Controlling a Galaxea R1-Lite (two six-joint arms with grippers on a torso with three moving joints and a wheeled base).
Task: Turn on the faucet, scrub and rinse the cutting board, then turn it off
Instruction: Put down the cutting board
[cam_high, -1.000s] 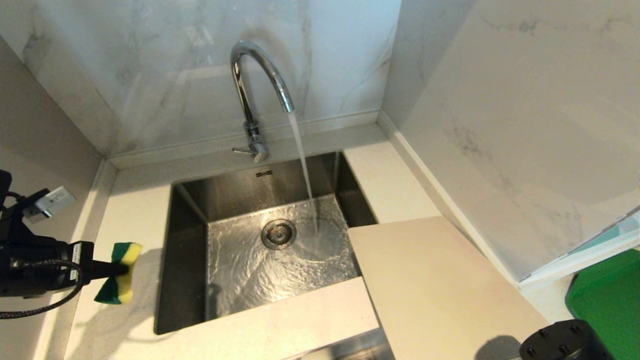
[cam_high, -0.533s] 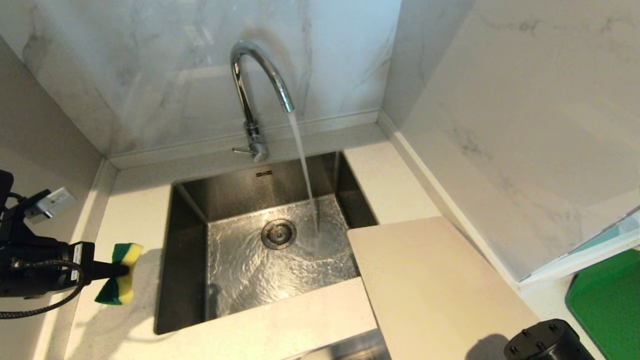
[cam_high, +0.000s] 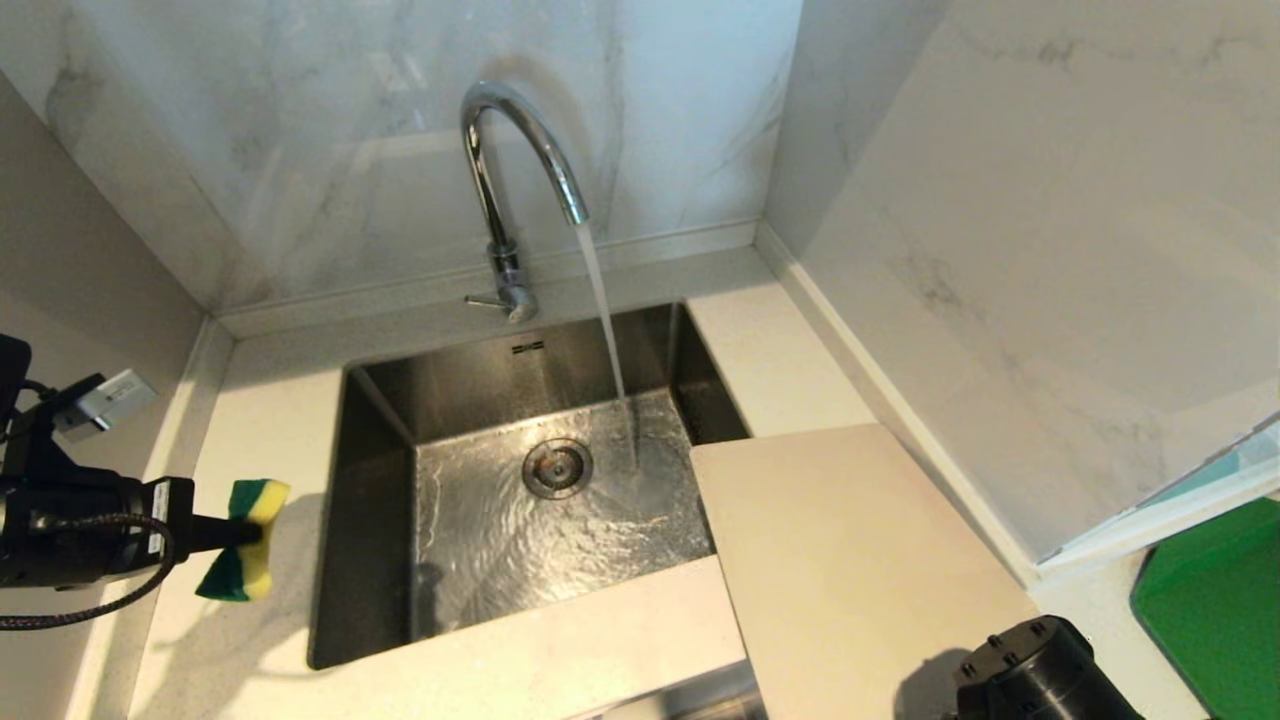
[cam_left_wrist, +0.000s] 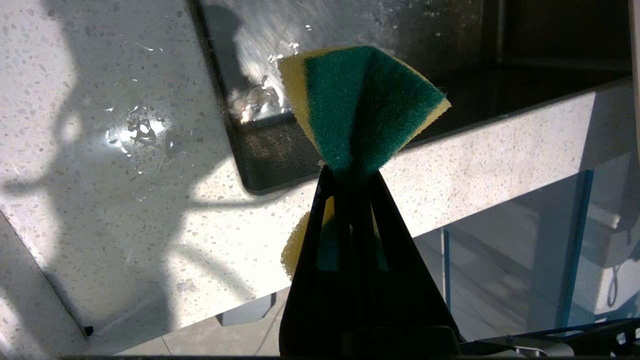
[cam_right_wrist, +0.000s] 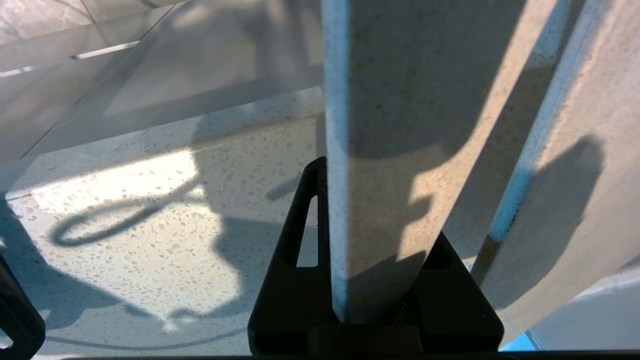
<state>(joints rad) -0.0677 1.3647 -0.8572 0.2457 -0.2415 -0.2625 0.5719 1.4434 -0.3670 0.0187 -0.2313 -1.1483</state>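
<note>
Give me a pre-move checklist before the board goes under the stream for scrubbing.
1. Water running: ok. The faucet pours a stream into the sink.
2. Grip on the board: ok. The right gripper is shut on the cutting board at its near edge.
3. Scrubber in hand: ok. The left gripper pinches the sponge, above the counter left of the sink.
4. Board under the stream: not ok. Only its corner overhangs the sink; the water falls clear of it.
5. Sponge on the board: not ok, they are far apart.
6. Board already wet: cannot tell.
</note>
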